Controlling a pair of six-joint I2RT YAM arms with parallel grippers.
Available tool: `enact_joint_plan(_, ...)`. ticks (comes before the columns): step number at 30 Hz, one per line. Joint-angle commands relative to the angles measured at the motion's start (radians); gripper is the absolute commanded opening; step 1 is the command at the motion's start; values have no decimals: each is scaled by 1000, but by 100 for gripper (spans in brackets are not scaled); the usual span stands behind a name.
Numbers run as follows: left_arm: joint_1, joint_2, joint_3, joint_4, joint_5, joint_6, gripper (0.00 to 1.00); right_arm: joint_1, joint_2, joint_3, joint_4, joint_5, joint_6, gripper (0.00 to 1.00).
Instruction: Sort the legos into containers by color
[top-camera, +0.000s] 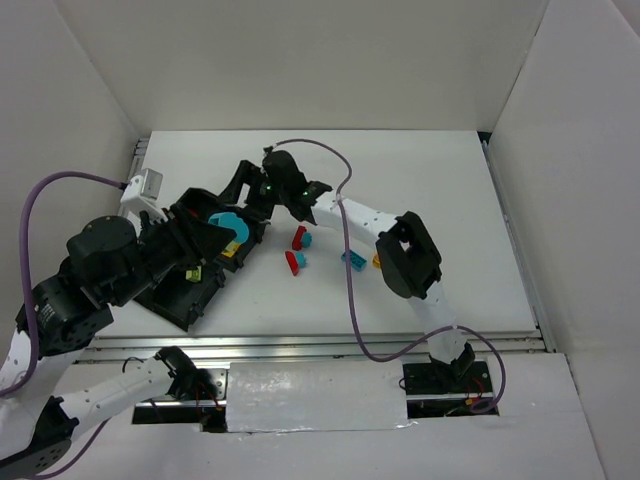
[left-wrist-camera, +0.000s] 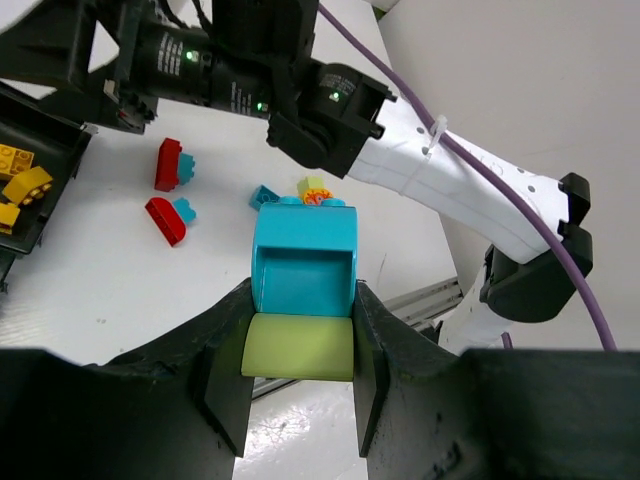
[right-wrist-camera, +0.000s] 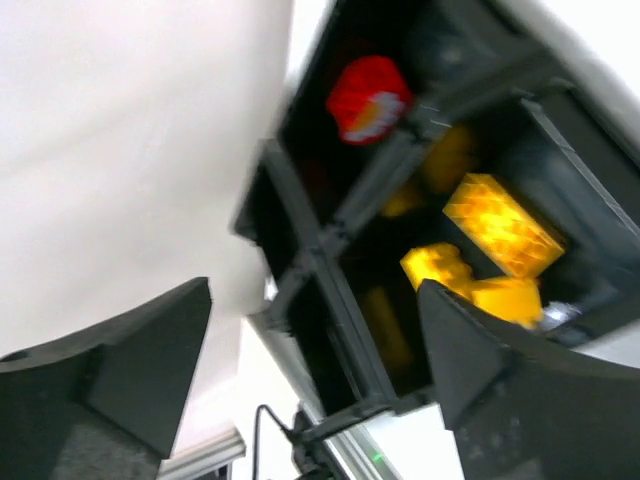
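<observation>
Left gripper (left-wrist-camera: 302, 310) pinching cyan-blue plastic brick (left-wrist-camera: 303, 258) joined to lime green brick (left-wrist-camera: 298, 346), held over black plastic four-compartment tray (top-camera: 188, 298). Right gripper (right-wrist-camera: 315, 295) spread wide, holding nothing, above tray's cross divider. Red brick (right-wrist-camera: 368, 98) in one compartment, orange-yellow bricks (right-wrist-camera: 500, 225) in neighbouring one. Loose red bricks (top-camera: 292, 262) and loose cyan bricks (top-camera: 352, 258) on white surface (top-camera: 440, 200), right of tray.

The left arm (top-camera: 100, 270) and right arm (top-camera: 410, 255) each consist of bulky matte black joint housings alternating with smooth white link tubes, and a loose purple cable (top-camera: 350, 290) runs along each. The right arm's black wrist housing carries small green indicator lights (left-wrist-camera: 188, 57), and a white zip tie (left-wrist-camera: 437, 135) binds its cable to the white link. The right gripper (right-wrist-camera: 315, 300) has matte black, wedge-shaped fingers (right-wrist-camera: 120, 360).
</observation>
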Motion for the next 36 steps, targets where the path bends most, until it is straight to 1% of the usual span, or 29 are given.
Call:
enact_joint_plan(1,3,-10,-16,84,56,44,0,-8,-15,94,8,-66,-48,93)
enact_joint_plan(2,4,-15,-16,87,60,50,0,-17,-30,82,16,-74,-48,95)
enact_joint_plan(3,3,-16,-16,95,74,53,0,-46,-79,15,65,-89,-39,98)
enact_joint_plan(5,4,-21,-16,108,100,69,0,-88,-155,-115,222,-223,-22,100)
enact_joint_plan(6,4,-21,-19,131,120,76,0,-114,-232,-265,314,-291,19,100)
enact_joint_plan(7,4,-22,-23,150,179,84,0,-169,-271,-335,511,-360,50,100)
enact_joint_plan(8,4,-26,-29,173,212,105,0,-195,-303,-401,616,-500,80,100)
enact_joint_plan(9,3,-27,-48,199,259,115,0,-221,-361,-506,701,-564,166,100)
enact_joint_plan(10,4,-29,-59,261,305,127,0,-246,-391,-550,852,-621,214,100)
enact_joint_plan(11,4,-33,-72,298,392,127,0,-283,-417,-591,926,-721,299,100)
enact_joint_plan(12,4,-33,-95,329,428,126,0,-297,-475,-660,1056,-770,333,100)
enact_joint_plan(13,6,-30,-105,392,457,119,0,-303,-507,-690,1121,-811,370,100)
enact_joint_plan(14,6,-26,-118,417,512,118,0,-315,-538,-717,1192,-851,430,100)
enact_joint_plan(15,6,-18,-119,435,534,116,0,-320,-607,-771,1296,-908,453,100)
enact_joint_plan(16,6,2,-119,464,551,115,0,-321,-645,-794,1326,-925,470,100)
enact_joint_plan(17,6,17,-114,475,592,115,0,-327,-719,-835,1343,-943,476,100)
enact_joint_plan(20,6,71,-103,521,686,109,0,-332,-835,-891,1340,-960,467,100)
enact_joint_plan(22,7,105,-96,542,709,100,0,-332,-879,-905,1331,-976,461,100)
enact_joint_plan(24,7,122,-94,558,732,86,0,-332,-931,-905,1285,-1005,435,96)
enact_joint_plan(28,7,132,-115,622,761,55,0,-329,-1037,-891,1110,-996,271,93)
enact_joint_plan(29,7,134,-120,639,764,49,0,-326,-1054,-880,956,-989,213,92)
enact_joint_plan(30,6,139,-122,650,775,41,0,-309,-1067,-869,864,-962,81,91)
enact_joint_plan(31,7,140,-131,662,780,35,0,-303,-1095,-836,764,-939,2,91)
enact_joint_plan(32,7,142,-134,685,783,23,0,-292,-1109,-813,514,-902,-92,90)
enact_joint_plan(33,7,140,-138,699,794,18,0,-263,-1118,-787,388,-856,-178,90)
enact_joint_plan(34,7,139,-148,714,800,12,0,-248,-1129,-735,284,-738,-321,90)
enact_joint_plan(35,7,139,-151,736,804,3,0,-232,-1129,-719,166,-694,-361,90)
enact_joint_plan(36,7,142,-155,745,817,-2,0,-223,-1121,-710,168,-721,-360,90)
